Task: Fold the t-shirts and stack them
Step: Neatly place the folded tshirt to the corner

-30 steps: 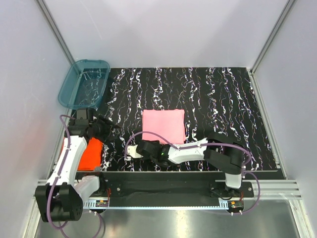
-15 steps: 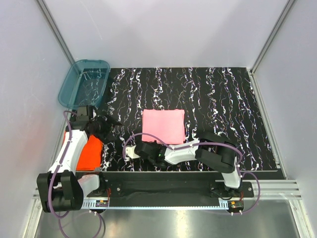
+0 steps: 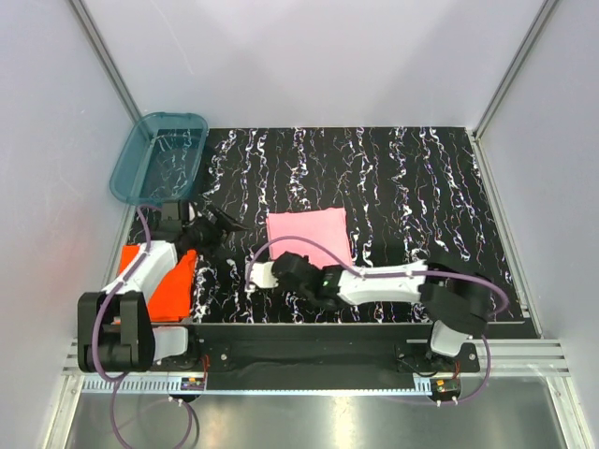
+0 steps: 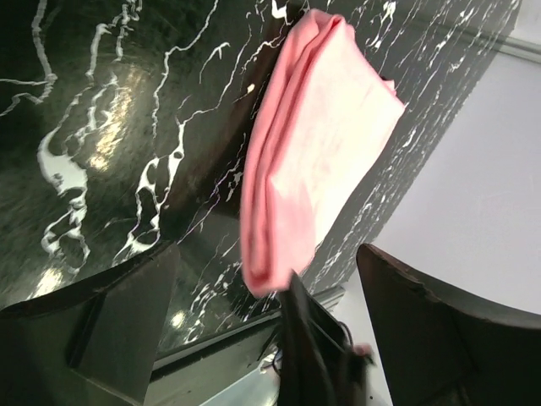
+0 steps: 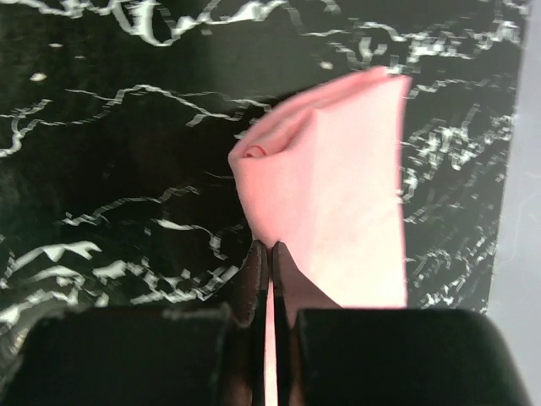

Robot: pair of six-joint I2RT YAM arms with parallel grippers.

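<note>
The light pink t-shirt (image 3: 309, 237) lies folded in a square at the middle of the black marbled table (image 3: 421, 187). My right gripper (image 3: 284, 263) is shut on its near left edge; in the right wrist view the fingers (image 5: 270, 247) pinch the pink cloth (image 5: 338, 186). My left gripper (image 3: 237, 224) is open and empty, left of the pink shirt and pointing at it. In the left wrist view the pink shirt (image 4: 321, 144) lies ahead of the wide-open jaws (image 4: 262, 254). The orange-red t-shirt (image 3: 167, 285) lies folded at the near left under the left arm.
A teal see-through tub (image 3: 159, 157) stands at the far left corner. White walls with metal posts close in the table on three sides. The right arm (image 4: 317, 355) crosses the near edge in the left wrist view.
My left gripper has swung away from the orange-red shirt, right and towards the pink shirt. The right gripper has risen and shut, and the pink shirt's near left corner has shifted slightly.
</note>
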